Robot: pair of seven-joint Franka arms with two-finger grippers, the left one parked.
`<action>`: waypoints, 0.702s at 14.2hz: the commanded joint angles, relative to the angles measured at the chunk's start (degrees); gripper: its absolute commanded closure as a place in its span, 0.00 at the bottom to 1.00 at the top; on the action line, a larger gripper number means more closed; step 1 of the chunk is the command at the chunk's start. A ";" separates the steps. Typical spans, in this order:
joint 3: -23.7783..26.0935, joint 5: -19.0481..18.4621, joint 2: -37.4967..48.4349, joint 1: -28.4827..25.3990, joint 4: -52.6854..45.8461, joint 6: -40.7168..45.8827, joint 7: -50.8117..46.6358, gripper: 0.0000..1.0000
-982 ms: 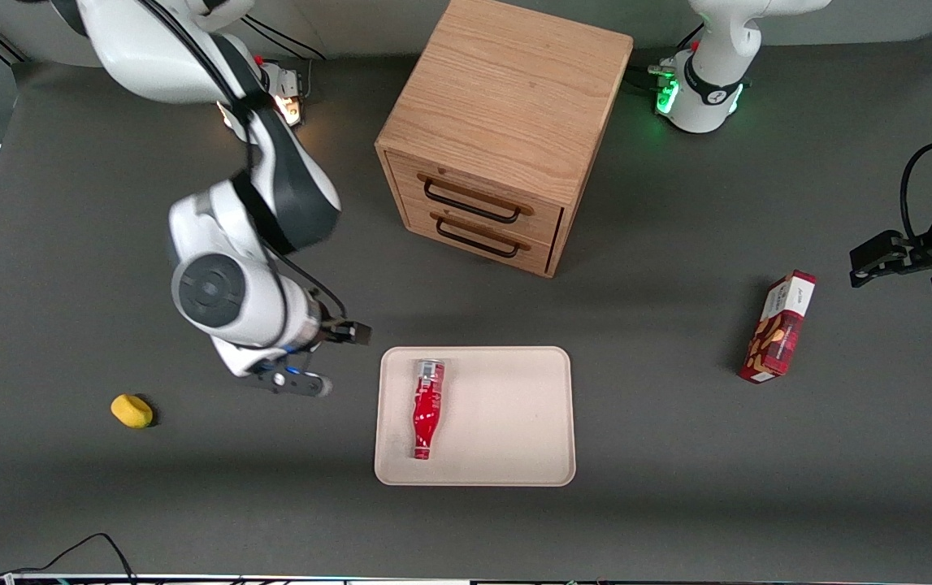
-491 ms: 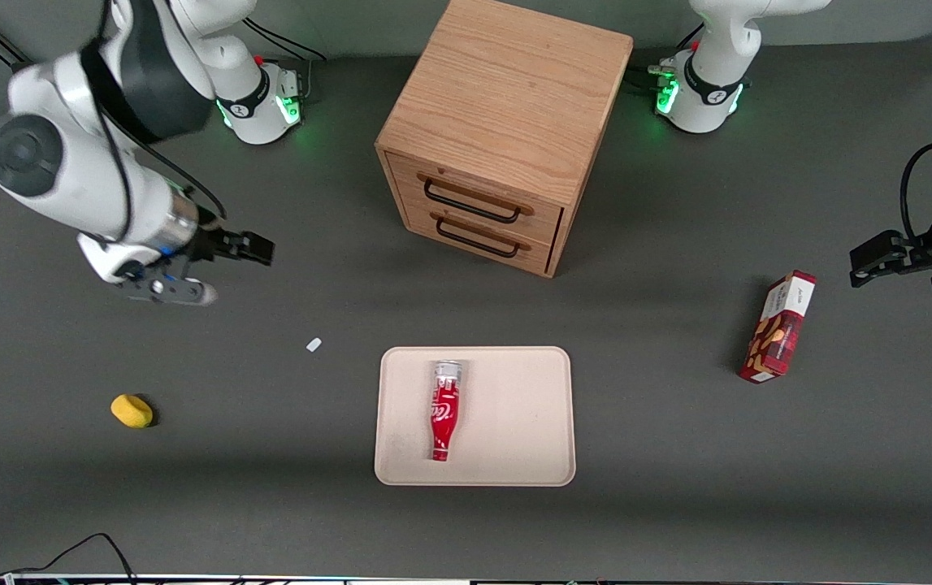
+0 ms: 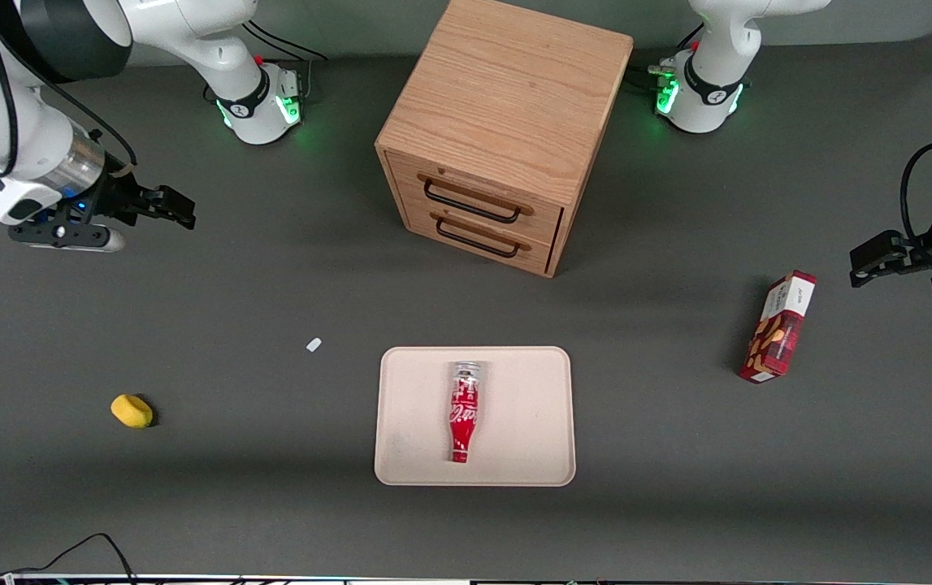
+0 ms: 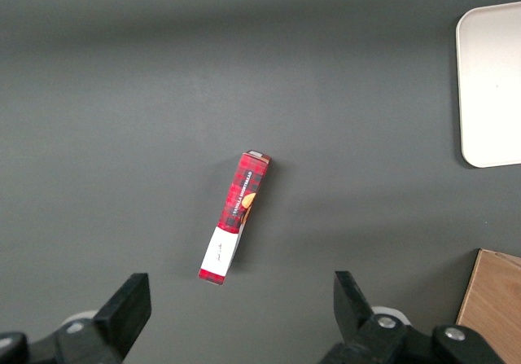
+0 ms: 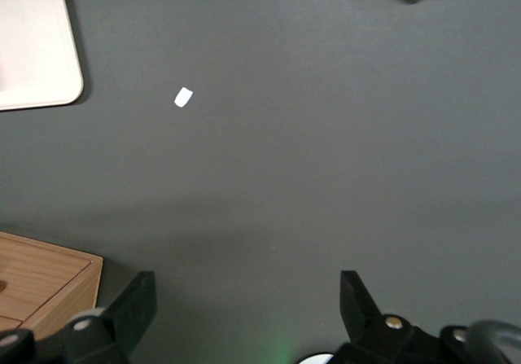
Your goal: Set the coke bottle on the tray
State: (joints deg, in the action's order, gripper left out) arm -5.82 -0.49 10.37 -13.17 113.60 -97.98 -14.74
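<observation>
The coke bottle point(image 3: 464, 413), red with white script, lies on its side in the middle of the beige tray point(image 3: 531, 390), silver base pointing toward the wooden cabinet. Nothing holds it. My right gripper point(image 3: 181, 210) is open and empty, raised well away from the tray toward the working arm's end of the table and farther from the front camera. In the right wrist view the gripper point(image 5: 244, 303) has its fingers wide apart over bare table, and a corner of the tray point(image 5: 32, 46) shows. The tray's edge also shows in the left wrist view point(image 4: 492, 79).
A wooden two-drawer cabinet point(image 3: 506, 130) stands farther from the front camera than the tray. A red snack box point(image 3: 778, 327) lies toward the parked arm's end. A yellow object point(image 3: 132, 410) and a small white scrap point(image 3: 314, 344) lie toward the working arm's end.
My right arm has drawn back from beside the tray, up and toward its own end of the table. The bottle has rolled across the tray toward the parked arm's end.
</observation>
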 commanded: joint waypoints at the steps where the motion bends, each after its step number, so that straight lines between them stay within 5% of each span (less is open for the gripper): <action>1: 0.89 -1.00 0.44 1.48 0.32 -1.34 1.12 0.00; 10: 0.89 -0.38 -0.18 3.50 -1.71 1.03 1.03 0.00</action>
State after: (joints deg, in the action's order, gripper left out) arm -5.69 -0.82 10.39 -10.57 113.07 -98.56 -14.65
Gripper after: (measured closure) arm 0.000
